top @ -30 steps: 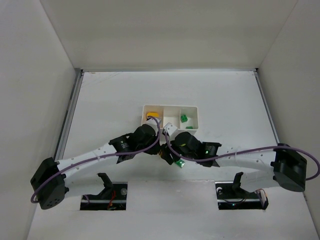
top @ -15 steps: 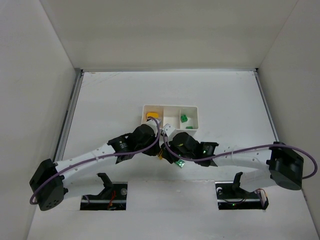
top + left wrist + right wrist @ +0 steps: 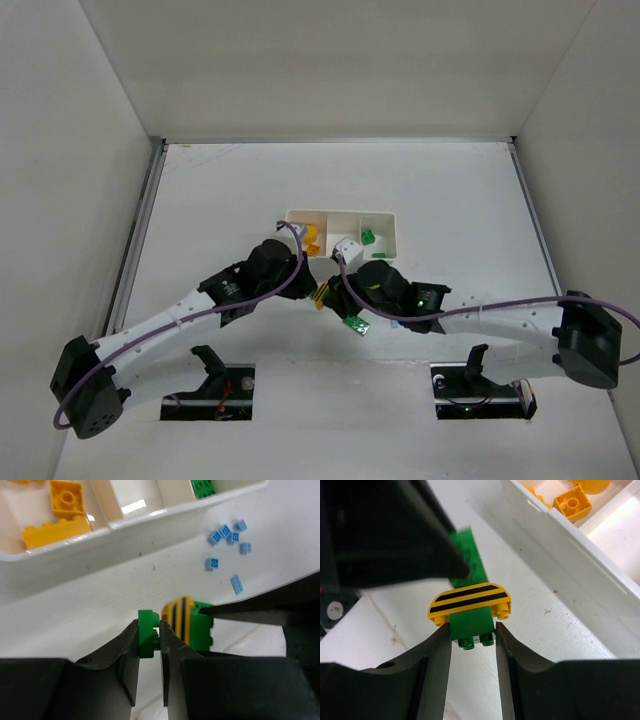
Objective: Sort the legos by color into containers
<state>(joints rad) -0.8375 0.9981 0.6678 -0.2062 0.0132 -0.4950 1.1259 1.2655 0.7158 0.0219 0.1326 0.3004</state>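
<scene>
In the left wrist view my left gripper point(image 3: 149, 630) is shut on a thin green lego plate point(image 3: 146, 636), held on edge well above the table. Right beside it, a yellow half-round lego with black stripes point(image 3: 470, 601) sits on a green brick point(image 3: 472, 624), and my right gripper point(image 3: 472, 630) is shut on that brick, a finger against each side. Both grippers meet in front of the white three-compartment tray point(image 3: 392, 243). Its left compartment holds yellow legos point(image 3: 67, 500), its right one green legos point(image 3: 368, 236). Several tiny light blue legos point(image 3: 227, 535) lie on the table by the tray.
The two wrists point(image 3: 322, 292) nearly touch, close to the tray's near wall point(image 3: 150, 527). White walls enclose the table on three sides. Purple cables loop along both arms.
My right gripper's jaws have narrowed onto the green brick. The left wrist has shifted slightly back and left, still gripping the green plate.
</scene>
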